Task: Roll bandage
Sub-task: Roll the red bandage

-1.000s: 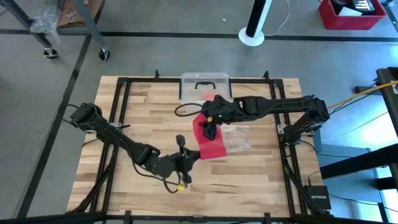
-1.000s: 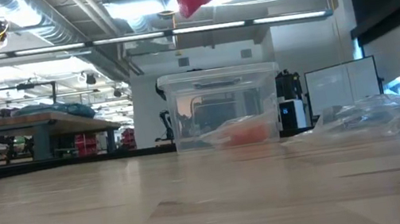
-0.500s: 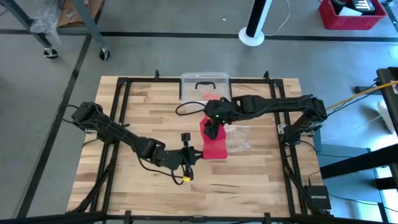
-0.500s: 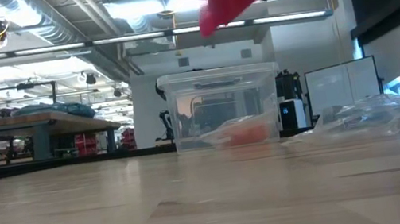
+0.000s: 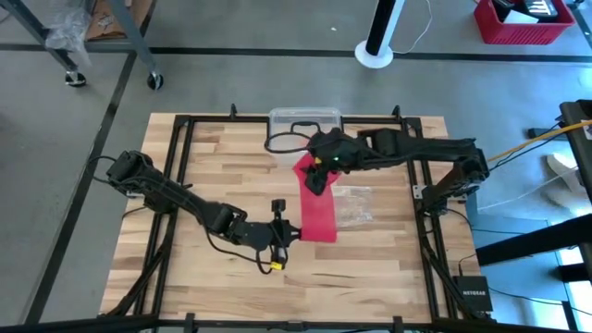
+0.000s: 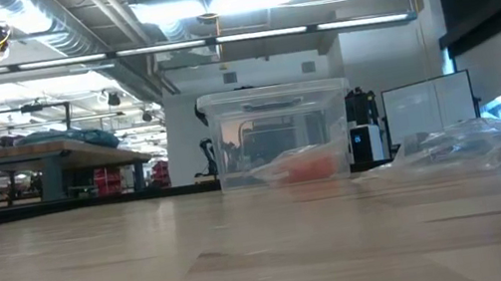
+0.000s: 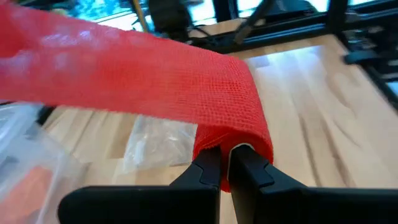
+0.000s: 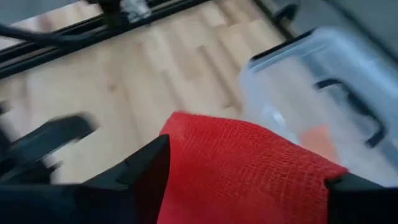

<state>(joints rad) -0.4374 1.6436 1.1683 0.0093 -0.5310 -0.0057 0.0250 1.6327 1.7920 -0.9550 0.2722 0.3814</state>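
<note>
1. My wooden table (image 5: 213,157) sits on a grey floor; the low view shows a workshop hall with benches beyond it.
2. A clear plastic box (image 5: 305,125) stands at the table's far edge, and a crinkly clear bag (image 5: 351,205) lies just beside the cloth.
3. The bandage (image 5: 314,208) hangs stretched above the table between my two grippers.
4. My right gripper (image 5: 317,176) holds its far end across wide-spread fingers.
5. My left gripper (image 7: 225,171), pressed together, pinches its near end.
</note>
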